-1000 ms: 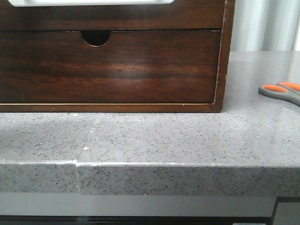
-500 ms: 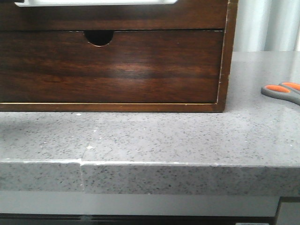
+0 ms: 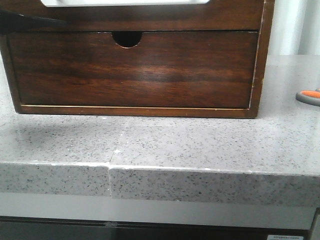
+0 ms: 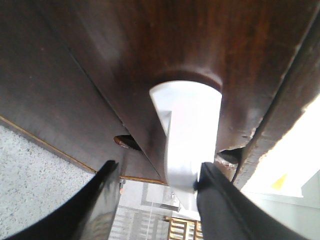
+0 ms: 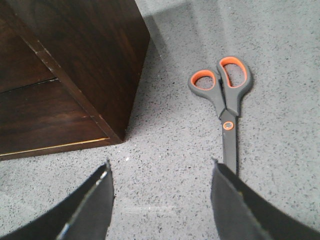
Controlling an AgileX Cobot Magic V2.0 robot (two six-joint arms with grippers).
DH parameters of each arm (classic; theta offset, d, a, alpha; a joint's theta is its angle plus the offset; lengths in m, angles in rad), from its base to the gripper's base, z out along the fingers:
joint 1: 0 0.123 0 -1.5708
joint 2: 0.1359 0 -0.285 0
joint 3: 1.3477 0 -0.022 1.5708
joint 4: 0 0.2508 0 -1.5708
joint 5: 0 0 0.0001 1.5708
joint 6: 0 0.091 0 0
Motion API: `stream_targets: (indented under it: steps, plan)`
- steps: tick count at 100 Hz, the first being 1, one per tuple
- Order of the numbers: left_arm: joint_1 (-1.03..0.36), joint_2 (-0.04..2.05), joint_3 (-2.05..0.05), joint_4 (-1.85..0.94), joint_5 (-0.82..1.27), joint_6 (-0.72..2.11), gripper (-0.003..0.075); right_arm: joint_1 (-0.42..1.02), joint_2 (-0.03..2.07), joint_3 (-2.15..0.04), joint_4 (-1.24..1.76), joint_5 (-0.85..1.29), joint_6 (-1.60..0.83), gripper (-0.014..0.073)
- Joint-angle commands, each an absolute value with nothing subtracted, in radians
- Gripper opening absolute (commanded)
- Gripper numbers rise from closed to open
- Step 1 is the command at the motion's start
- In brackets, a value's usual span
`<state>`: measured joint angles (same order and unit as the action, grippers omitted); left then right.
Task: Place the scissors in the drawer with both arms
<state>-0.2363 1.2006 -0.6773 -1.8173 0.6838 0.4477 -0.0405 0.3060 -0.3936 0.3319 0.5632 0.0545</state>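
Observation:
The scissors lie flat on the grey counter to the right of the wooden unit, with grey handles and orange-lined loops. In the front view only their handle end shows at the right edge. My right gripper hovers open over bare counter, and the closed blades run right beside one finger. The drawer is the upper dark front with the white area on its top edge. My left gripper is open astride that front's edge, with one finger against the white area.
Below the drawer is a second dark front with a half-round notch. The wooden unit stands on the speckled grey counter, whose front edge has a seam. Grey curtains hang behind on the right.
The whole front view has slid to the right, unit, counter seam and scissors together. A dark finger of my left gripper has come into view at the upper left of the unit.

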Motion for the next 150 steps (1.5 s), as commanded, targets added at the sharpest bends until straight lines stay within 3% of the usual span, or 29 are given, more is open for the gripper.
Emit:
stream_targets:
  steps: [1,46,53,76,150]
  plan:
    - [-0.251,1.194,-0.714,-1.855,0.698,0.444,0.0315,-0.040,0.324,-0.419,0.344,0.501,0.058,0.0382]
    - [-0.251,1.194,-0.801,-1.841,0.686,0.444,0.0309,-0.040,0.324,-0.419,0.344,0.533,0.058,0.0382]
    - [-0.251,1.194,-0.801,-1.824,0.698,0.444,0.0259,-0.040,0.324,-0.419,0.344,0.540,0.058,0.0382]
    - [-0.258,1.194,-0.801,-1.727,0.737,0.444,-0.0018,-0.040,0.324,-0.419,0.344,0.544,0.058,0.0382]
    - [-0.287,1.058,-0.714,-1.701,0.775,0.442,-0.0020,-0.040,0.324,-0.419,0.346,0.561,0.070,0.0382]
